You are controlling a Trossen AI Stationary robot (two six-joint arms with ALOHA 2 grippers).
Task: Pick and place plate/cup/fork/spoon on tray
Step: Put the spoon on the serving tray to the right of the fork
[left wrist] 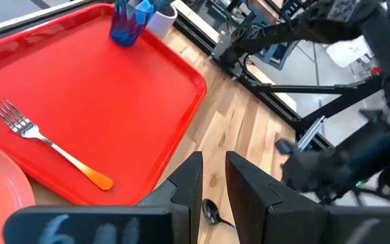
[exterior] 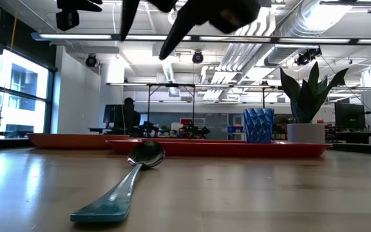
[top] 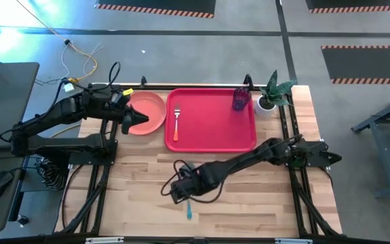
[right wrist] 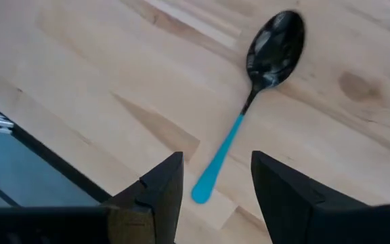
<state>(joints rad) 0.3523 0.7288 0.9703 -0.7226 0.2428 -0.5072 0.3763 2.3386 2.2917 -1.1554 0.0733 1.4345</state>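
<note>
Clearly I was on the spoon (right wrist: pixel 263 74): my right end effector (right wrist: pixel 215 186) hung above it, fingers apart, needing to drop over the handle; left end effector (left wrist: pixel 212 186), narrowly apart, waited by the plate (top: pixel 147 112).

Bare wood round spoon (right wrist: pixel 249 102); tray (top: pixel 212 139) w/ fork (top: pixel 177 122) well apart.

Desk (top: pixel 249 196): pale wood planks, visible grain and knots, smooth with a soft sheen.
Tray (left wrist: pixel 100 88): bright red plastic, smooth, slightly glossy.
Plate (top: pixel 151 112): salmon-pink plastic, smooth, low gloss.
Fork (left wrist: pixel 46 146): shiny silver metal tines, smooth orange-red handle that looks plastic.
Spoon (right wrist: pixel 249 102): dark polished metal bowl with mirror-like reflections; teal handle glossy, plastic by the look.
Cup (exterior: pixel 259 125): translucent blue, faceted, shiny.
Right gripper (right wrist: pixel 215 196): fingers dark, matt, hard-looking.
Left gripper (left wrist: pixel 212 190): fingers the same matt dark finish.
</note>
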